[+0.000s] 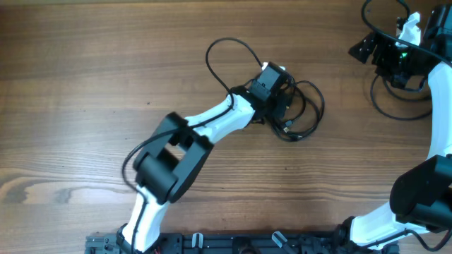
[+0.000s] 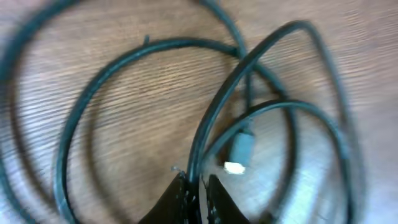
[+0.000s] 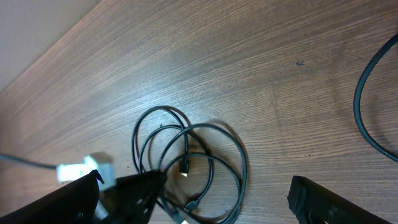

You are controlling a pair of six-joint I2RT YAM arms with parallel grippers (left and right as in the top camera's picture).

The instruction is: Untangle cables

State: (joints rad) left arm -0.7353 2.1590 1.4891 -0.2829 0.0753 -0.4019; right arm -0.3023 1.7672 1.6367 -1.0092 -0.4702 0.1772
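The cables [image 1: 300,113] lie as a tangle of thin black loops at the table's middle, and the left arm's own cable loops up and left. My left gripper [image 1: 274,86] sits down on the tangle's left side. In the left wrist view its jaws [image 2: 198,186] are pinched on one black strand [image 2: 214,109], with a metal-tipped plug [image 2: 239,152] just beyond the tips. My right gripper [image 1: 380,55] hangs open at the far right. The right wrist view shows its gripper [image 3: 199,205] wide open with nothing in it, looking at the tangle [image 3: 199,165].
Another thin black cable loop [image 1: 395,106] lies on the wood under the right arm, showing as an arc [image 3: 364,115] in the right wrist view. The left arm's white links [image 1: 212,123] cross the table's middle. The table edge [image 3: 43,50] runs at the right wrist view's upper left.
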